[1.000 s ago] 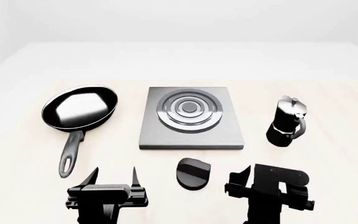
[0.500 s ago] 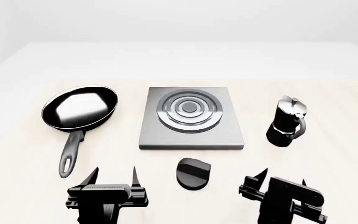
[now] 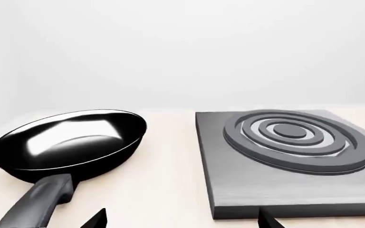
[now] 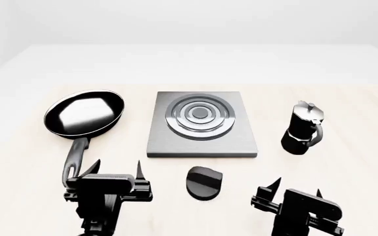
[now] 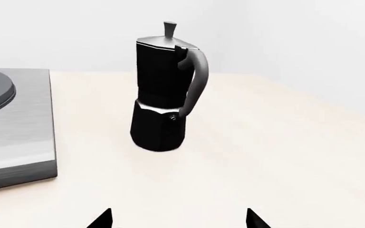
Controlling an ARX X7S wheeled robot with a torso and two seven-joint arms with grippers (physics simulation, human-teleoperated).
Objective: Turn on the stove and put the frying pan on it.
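Note:
The grey stove plate [image 4: 202, 147] with dark burner rings [image 4: 200, 116] lies mid-table; it also shows in the left wrist view [image 3: 258, 180]. Its black round knob [image 4: 204, 182] sits in front of it. The black frying pan [image 4: 84, 114] lies left of the stove, its handle [image 4: 75, 160] pointing toward me; it also shows in the left wrist view [image 3: 68, 140]. My left gripper [image 4: 117, 168] is open and empty, just right of the handle's end. My right gripper [image 4: 299, 186] is open and empty, right of the knob.
A black moka pot [image 4: 302, 129] stands right of the stove; it also shows in the right wrist view [image 5: 163, 90]. The light wooden table [image 4: 346, 162] extends to the far edge.
My left gripper has moved forward and a little left, toward the pan handle's end. My right arm swung right earlier and now holds nearly still.

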